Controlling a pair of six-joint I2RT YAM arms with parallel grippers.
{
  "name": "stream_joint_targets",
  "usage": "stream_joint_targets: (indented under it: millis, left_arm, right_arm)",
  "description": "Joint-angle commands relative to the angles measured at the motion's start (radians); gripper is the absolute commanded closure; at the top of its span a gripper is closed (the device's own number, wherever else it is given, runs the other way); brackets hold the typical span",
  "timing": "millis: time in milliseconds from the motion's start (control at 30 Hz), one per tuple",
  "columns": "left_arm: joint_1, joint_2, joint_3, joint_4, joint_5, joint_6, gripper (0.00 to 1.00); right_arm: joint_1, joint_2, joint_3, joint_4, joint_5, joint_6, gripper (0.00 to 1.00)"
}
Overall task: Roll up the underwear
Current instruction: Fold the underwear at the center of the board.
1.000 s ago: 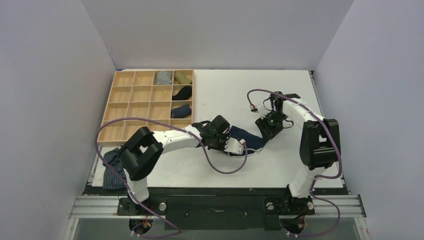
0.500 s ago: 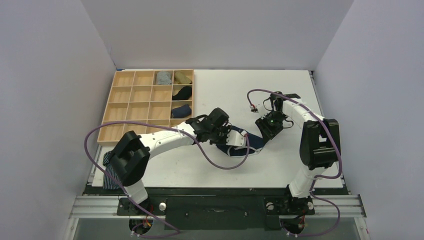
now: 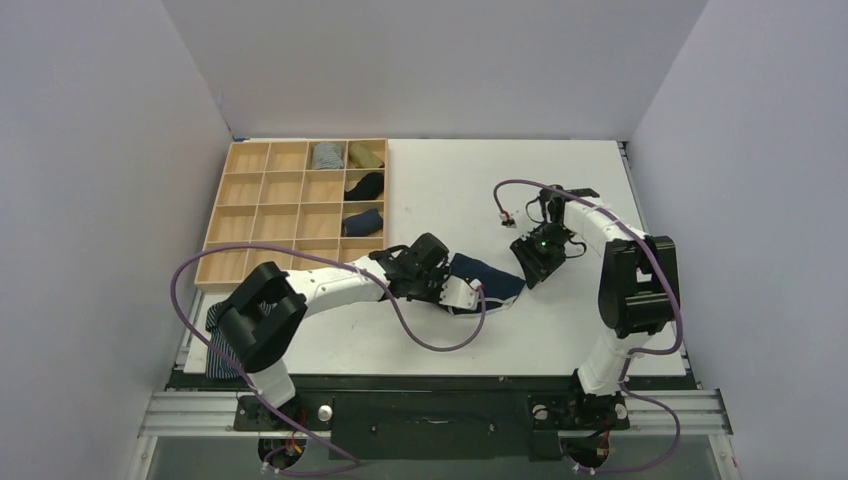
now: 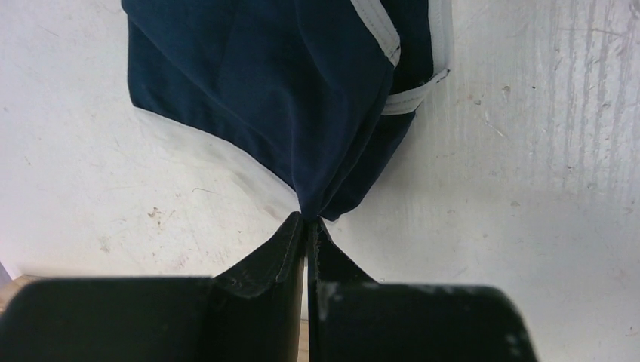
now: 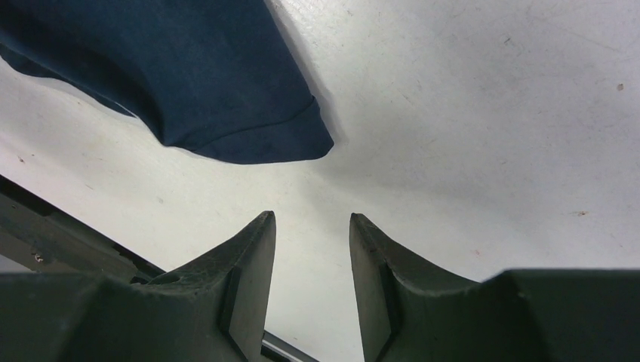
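Observation:
The underwear (image 4: 279, 90) is navy fabric with white trim (image 4: 377, 30), lying flattened on the white table near its middle (image 3: 490, 274). My left gripper (image 4: 309, 220) is shut on a bunched edge of it, with the cloth fanning out beyond the fingertips. From above, the left gripper (image 3: 466, 292) sits at the garment's left end. My right gripper (image 5: 312, 219) is open with only bare table between its fingers. A folded navy corner of the underwear (image 5: 189, 83) lies just beyond and left of its tips. In the top view the right gripper (image 3: 530, 270) stands at the garment's right end.
A wooden compartment tray (image 3: 262, 215) stands at the back left, with rolled items in its two right columns: grey (image 3: 327, 156), olive (image 3: 365, 154), black (image 3: 365, 185) and navy (image 3: 362, 221). A striped garment (image 3: 225, 340) hangs at the table's left front edge. Purple cables loop off both arms.
The left gripper, still shut on the underwear, pushed right and then drew back left, and the cloth now lies flatter. The right arm has barely moved.

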Motion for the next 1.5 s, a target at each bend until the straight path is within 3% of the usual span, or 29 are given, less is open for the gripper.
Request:
stream_joint_targets:
  millis: [0,100,267,567,667,700,767,900,1100,1467]
  left_arm:
    - [-0.006,0.012,-0.020,0.062,-0.029,0.021,1.00]
    - [-0.010,0.024,-0.036,0.058,-0.057,0.027,0.95]
    - [-0.011,0.030,-0.048,0.034,-0.064,0.018,0.70]
    - [0.016,-0.003,-0.048,0.042,-0.092,-0.032,0.41]
    - [0.064,-0.058,-0.023,0.033,0.010,-0.092,0.23]
    - [0.095,-0.068,-0.016,0.027,0.070,-0.134,0.10]
    - [0.135,-0.093,0.018,0.026,0.164,-0.213,0.01]
    - [0.162,-0.115,0.025,0.117,0.280,-0.435,0.03]
    - [0.136,-0.095,-0.019,0.319,0.296,-0.733,0.03]
    - [0.003,0.019,-0.069,0.451,-0.005,-0.731,0.03]
  right_arm:
    - [-0.007,0.020,-0.001,-0.009,0.004,-0.006,0.62]
    - [-0.007,0.022,0.001,-0.013,0.002,-0.006,0.62]
    - [-0.007,0.012,0.007,-0.022,-0.005,-0.007,0.63]
    - [0.012,-0.057,0.043,-0.045,-0.061,-0.015,0.62]
    - [0.035,-0.084,0.050,-0.043,-0.079,-0.016,0.62]
    - [0.040,-0.091,0.051,-0.039,-0.091,-0.011,0.62]
    - [0.055,-0.098,0.053,-0.020,-0.102,0.010,0.62]
    - [0.095,-0.099,0.044,0.046,-0.103,0.075,0.63]
    - [0.113,-0.084,0.012,0.167,-0.102,0.173,0.63]
    - [0.106,0.008,-0.046,0.271,-0.108,0.258,0.64]
